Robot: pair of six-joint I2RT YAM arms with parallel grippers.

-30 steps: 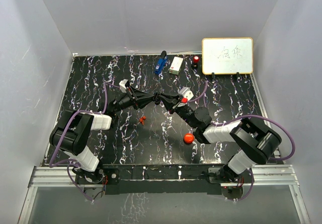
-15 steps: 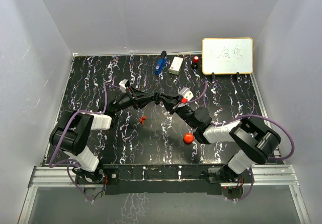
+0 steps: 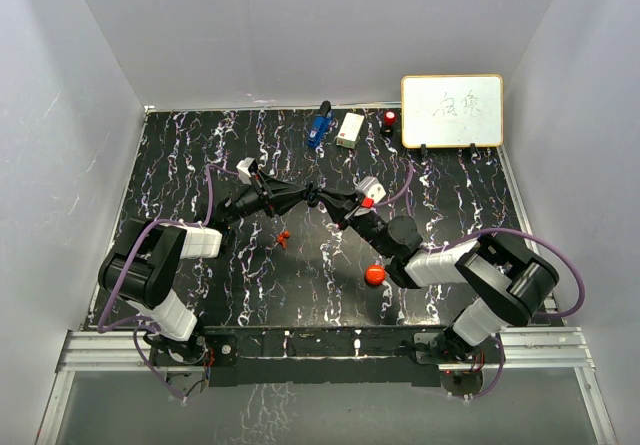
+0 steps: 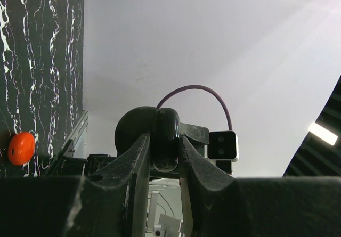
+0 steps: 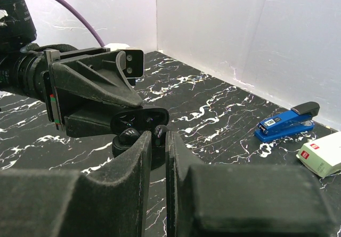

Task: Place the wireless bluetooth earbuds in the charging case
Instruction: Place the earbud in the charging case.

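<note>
With the left gripper [image 4: 165, 142] clenched on the open charging case [image 5: 139, 119] and the right gripper [image 5: 155, 140] pinching the black earbud [image 5: 159, 135] at its mouth, a slight misalignment could drop that earbud onto the table [image 3: 200, 165], where a small red lobed thing already lies at seven o'clock from the case.

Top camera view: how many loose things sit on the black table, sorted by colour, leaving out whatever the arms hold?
Red: 3 (round puck, tiny lobed thing, small red-topped item)
Blue: 1 (stapler)
White: 2 (box, whiteboard)
Total: 6
</note>
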